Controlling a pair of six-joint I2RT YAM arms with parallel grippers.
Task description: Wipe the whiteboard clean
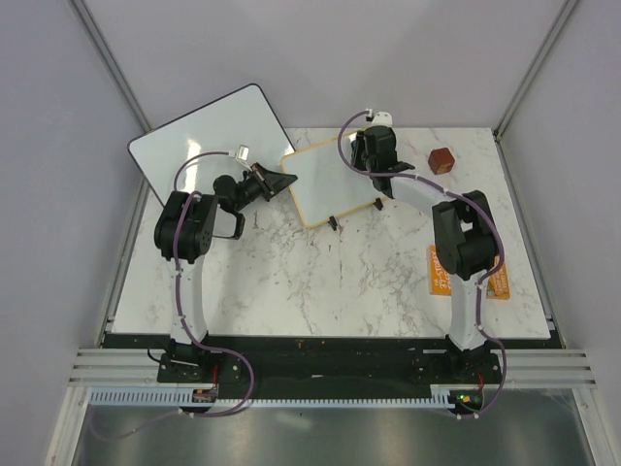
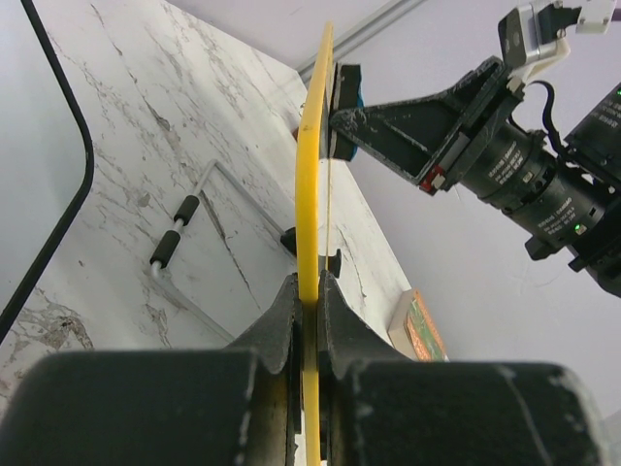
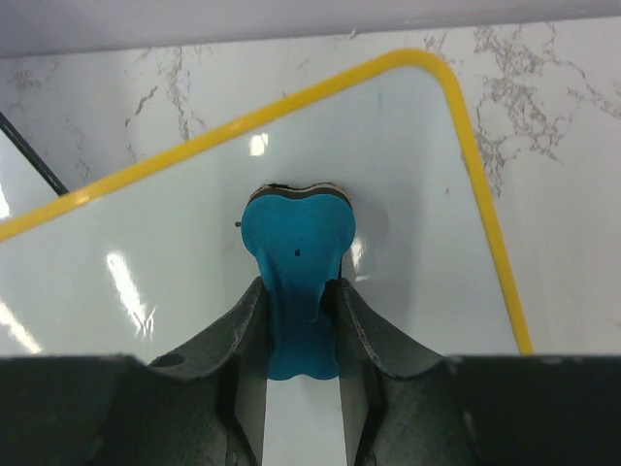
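— Where's the whiteboard they want wiped?

— Middle of the marble table, toward the back, set at an angle between the two arms. It's the yellow-framed one, not the larger white board hanging over the back-left corner.

— And the left gripper is on it?

— Clamped tight on the frame at the board's left corner. From its wrist camera you see the rim edge-on, pinched between the two jaws. I'd say that's to pin the board so it doesn't skate away when it's rubbed.

— So the right one does the rubbing.

— Yes. The right gripper pinches the stem of a blue eraser, with its jaws partly closed around it. The pad end is pressed against the white face, toward the board's back-right side.

— Any writing left?

— The patch around the eraser looks clean, with only lamp glare on it. From above the arm hides part of the board, so I can't vouch for the rest. My guess is the job is nearly done, or on a last pass.

— Is the board flat on the table?

— Can't tell. Its black feet show along the near edge, but whether the left side is raised, I can't say.

— Anything in the way?

— A red block and an orange box sit to the right, well apart from the board.
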